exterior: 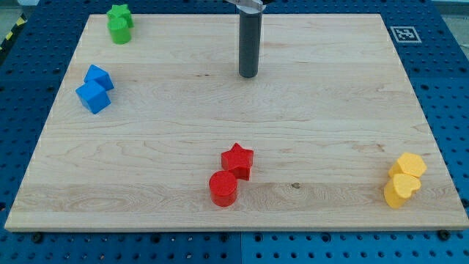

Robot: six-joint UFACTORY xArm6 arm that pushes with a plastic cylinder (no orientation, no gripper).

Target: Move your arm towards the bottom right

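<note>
My tip (249, 75) rests on the wooden board (315, 110) in the upper middle, apart from every block. A red star (238, 160) and a red cylinder (223, 188) touch each other below it, toward the view's bottom. Two yellow blocks (404, 180) sit together at the view's bottom right, near the board's corner. Two blue blocks (94, 89) sit at the left. Two green blocks sit at the top left.
The board lies on a blue perforated table (451, 88). A black and white marker tag (404, 33) sits at the board's top right corner.
</note>
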